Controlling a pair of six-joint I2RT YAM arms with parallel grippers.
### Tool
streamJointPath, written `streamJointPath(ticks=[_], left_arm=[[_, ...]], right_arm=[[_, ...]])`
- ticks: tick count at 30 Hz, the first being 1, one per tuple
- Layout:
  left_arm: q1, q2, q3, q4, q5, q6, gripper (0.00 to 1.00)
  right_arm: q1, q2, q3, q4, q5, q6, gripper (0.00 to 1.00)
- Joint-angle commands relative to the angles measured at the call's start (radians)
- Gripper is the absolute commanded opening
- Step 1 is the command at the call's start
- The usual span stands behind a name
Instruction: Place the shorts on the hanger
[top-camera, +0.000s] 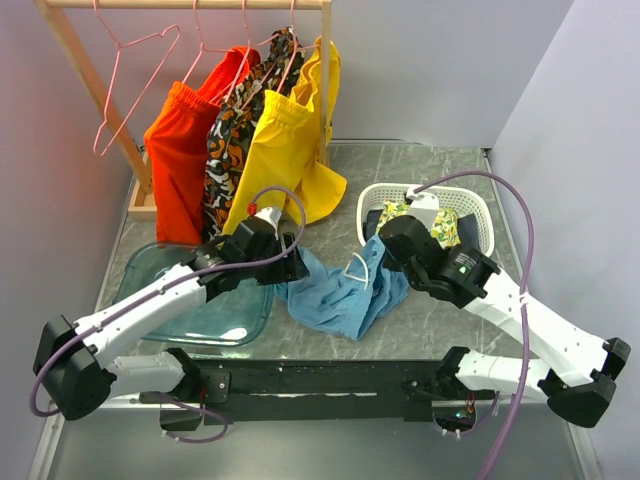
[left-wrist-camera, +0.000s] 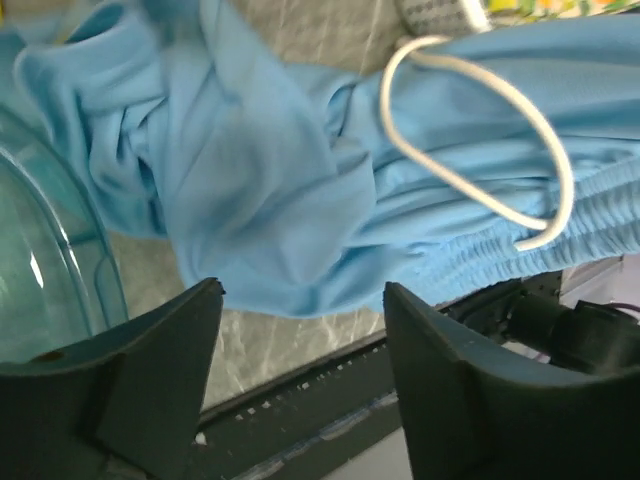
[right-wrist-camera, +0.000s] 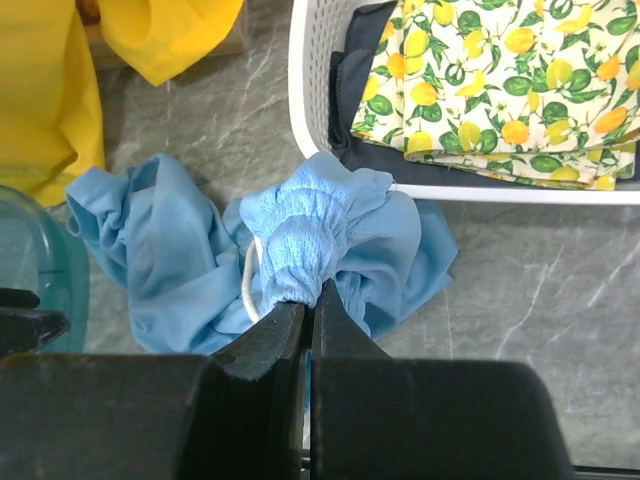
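The sky-blue shorts (top-camera: 335, 290) lie bunched on the grey table between the two arms, their white drawstring (top-camera: 358, 270) looped on top. My right gripper (right-wrist-camera: 308, 298) is shut on the gathered elastic waistband (right-wrist-camera: 300, 245) and holds that end raised. My left gripper (left-wrist-camera: 303, 290) is open and empty just left of the shorts (left-wrist-camera: 270, 190), its jaws wide apart above the table. The empty pink wire hanger (top-camera: 135, 75) hangs at the left end of the wooden rail.
A wooden rack (top-camera: 75, 60) at the back holds orange (top-camera: 180, 150), patterned (top-camera: 235, 130) and yellow (top-camera: 280, 150) garments on pink hangers. A clear teal tray (top-camera: 215, 310) lies under the left arm. A white basket (top-camera: 470, 215) with lemon-print cloth stands right of centre.
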Motion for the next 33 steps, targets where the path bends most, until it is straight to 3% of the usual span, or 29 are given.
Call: streamJointPath(ticks=[1, 4, 11, 19, 22, 24, 25, 26, 33], left_arm=[[-0.036, -0.092, 0.077, 0.069, -0.073, 0.073, 0.74], [-0.067, -0.154, 0.121, 0.022, -0.131, 0.100, 0.75], [-0.067, -0.286, 0.310, -0.084, -0.412, 0.146, 0.78], [-0.052, -0.208, 0.692, -0.171, -0.974, 0.314, 0.84], [0.089, -0.164, 0.782, -0.121, -0.931, 0.396, 0.85], [0.195, -0.077, 0.859, -0.205, -0.850, 0.393, 0.86], [0.311, -0.040, 0.957, -0.248, -0.802, 0.384, 0.86], [0.360, -0.005, 0.999, -0.274, -0.697, 0.380, 0.86], [0.753, 0.193, 1.180, -0.267, -0.331, 0.351, 0.85]], right_arm=[[-0.029, -0.028, 0.012, 0.046, -0.040, -0.015, 0.00], [-0.038, -0.016, 0.004, 0.067, -0.053, -0.025, 0.00], [-0.038, 0.010, -0.017, 0.106, -0.103, -0.038, 0.00], [-0.038, 0.030, -0.060, 0.150, -0.138, -0.051, 0.00], [-0.038, 0.035, -0.071, 0.172, -0.164, -0.058, 0.00], [-0.039, 0.043, -0.080, 0.184, -0.183, -0.064, 0.00], [-0.038, 0.047, -0.081, 0.192, -0.197, -0.069, 0.00], [-0.039, 0.058, -0.086, 0.193, -0.201, -0.071, 0.00], [-0.038, 0.085, -0.081, 0.213, -0.238, -0.090, 0.00]])
